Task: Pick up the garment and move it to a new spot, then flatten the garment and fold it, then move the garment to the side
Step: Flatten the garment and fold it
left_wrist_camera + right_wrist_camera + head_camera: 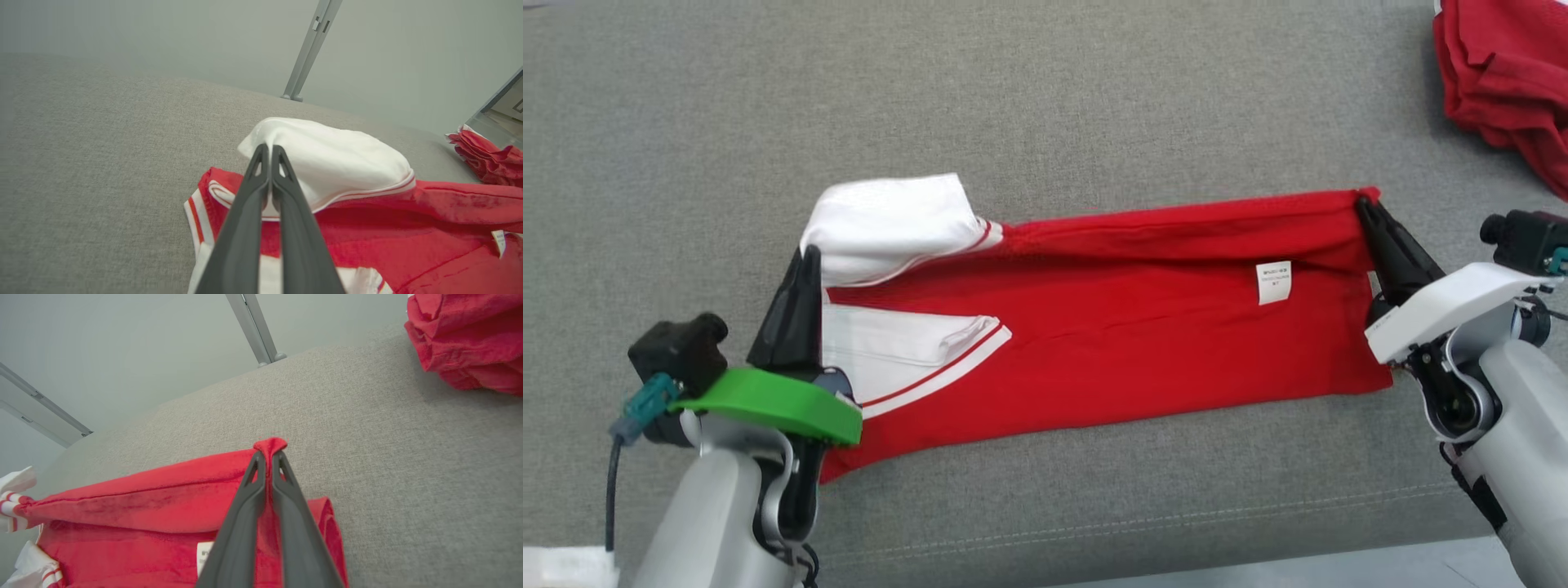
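"Head view: where's the garment [1111,327]?"
"On the grey surface [1045,98], its far edge held up off it. The left pincer [810,260] pinches its white sleeve end, the right pincer [1366,206] its far red corner, both pressed tight on cloth."
"Progress?"
"Moved and flattened, I'd say; a lengthwise fold looks underway. More folding and setting aside remain."

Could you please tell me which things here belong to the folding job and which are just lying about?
Job: red and white garment; left tool, shut on its sleeve end; right tool, shut on its hem corner.
Lying about: crumpled red cloth; grey metal post.
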